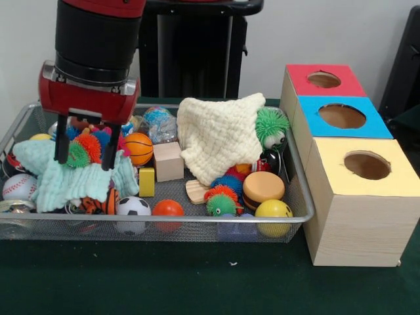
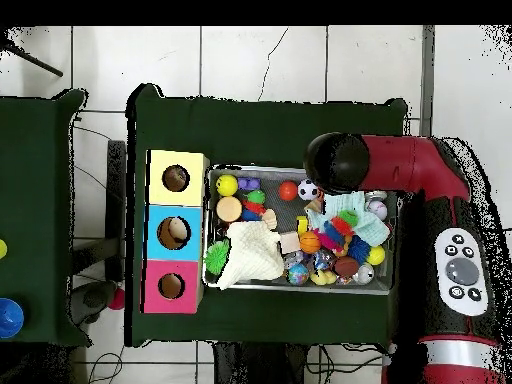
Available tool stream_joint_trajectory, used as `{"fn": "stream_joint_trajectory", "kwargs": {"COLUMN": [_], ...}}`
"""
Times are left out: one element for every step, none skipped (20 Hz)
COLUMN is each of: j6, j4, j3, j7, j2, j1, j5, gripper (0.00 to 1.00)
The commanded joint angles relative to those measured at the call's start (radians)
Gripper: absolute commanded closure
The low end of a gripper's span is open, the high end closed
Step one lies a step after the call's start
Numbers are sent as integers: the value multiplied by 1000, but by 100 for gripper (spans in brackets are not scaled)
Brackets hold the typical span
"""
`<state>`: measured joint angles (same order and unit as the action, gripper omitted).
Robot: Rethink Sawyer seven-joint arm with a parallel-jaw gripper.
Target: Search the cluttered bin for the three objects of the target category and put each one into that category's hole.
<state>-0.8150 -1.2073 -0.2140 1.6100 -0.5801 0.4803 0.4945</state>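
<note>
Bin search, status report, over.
Gripper open, fingers down over mint cloth. Bin full of toys. Cream cloth covers some. Nothing held.

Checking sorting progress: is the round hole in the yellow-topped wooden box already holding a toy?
No: in the front view the yellow-topped wooden box shows only a dark, empty round hole.

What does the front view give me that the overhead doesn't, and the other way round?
Front only: the claw, open, its black fingers straddling a spiky ball over the mint cloth; overhead, the arm hides it. Overhead only: something light inside the blue box hole, and the bin's whole outline. Both: the cream cloth, the basketball, and red, blue and yellow boxes in a row beside the bin.
</note>
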Motion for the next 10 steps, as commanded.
{"fn": "stream_joint_trajectory", "kwargs": {"j6": [18,15,17,18,24,28,32,44,48,60], "j4": [-7,-7,-8,-9,-11,-12,-13,-18,-18,-27], "j3": [-75,-75,-75,-75,-75,-74,-73,-72,-69,-72], "j7": [-184,-182,-182,-182,-181,-177,-174,-165,-157,-153], "j2": [103,109,113,117,123,130,138,145,153,159], "j1": [20,20,21,23,25,26,27,30,30,36], "j5": [63,65,68,71,74,78,82,84,87,87], "gripper": [0,0,0,0,0,0,0,0,0,0]}}
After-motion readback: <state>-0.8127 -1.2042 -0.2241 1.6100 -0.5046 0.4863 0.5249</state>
